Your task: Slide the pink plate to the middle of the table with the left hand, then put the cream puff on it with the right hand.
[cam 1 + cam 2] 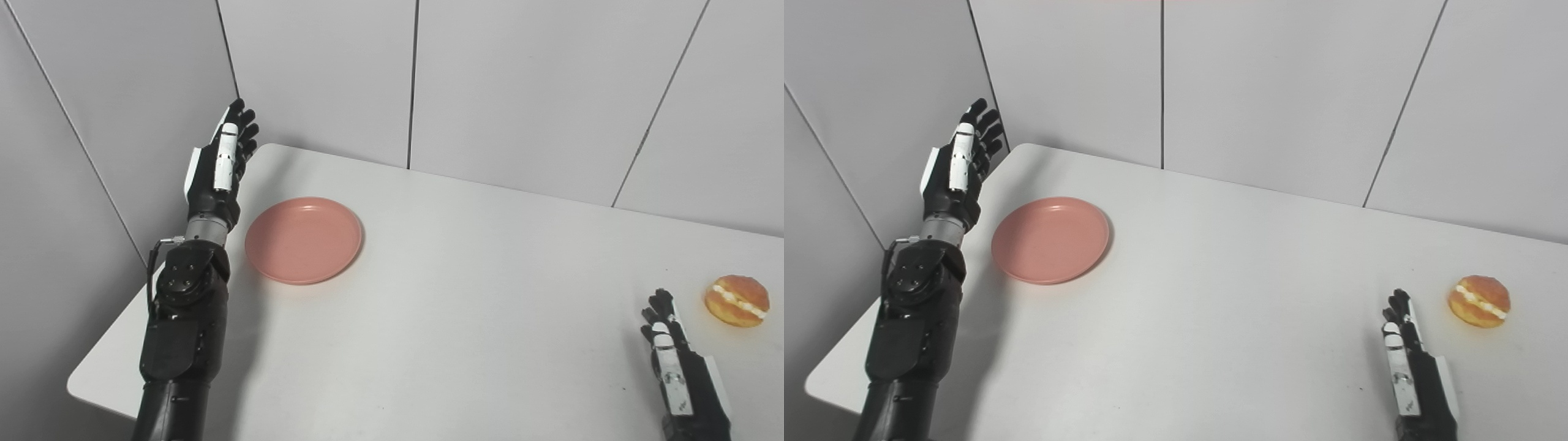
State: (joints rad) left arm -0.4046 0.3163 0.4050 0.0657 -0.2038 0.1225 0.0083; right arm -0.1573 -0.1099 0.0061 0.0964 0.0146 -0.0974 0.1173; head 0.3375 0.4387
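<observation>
A pink plate (303, 239) lies empty on the white table (465, 294), towards its left side. My left hand (222, 160) is open, raised edge-on with fingers straight, just left of the plate and apart from it, over the table's left edge. A golden cream puff (737, 300) with white filling sits near the table's right edge. My right hand (669, 355) is open and empty, fingers straight, resting low near the front, a little left of the cream puff and apart from it.
Grey wall panels (514, 79) stand close behind the table and along its left side, right beside my left hand. The table's front-left corner (76, 386) is rounded.
</observation>
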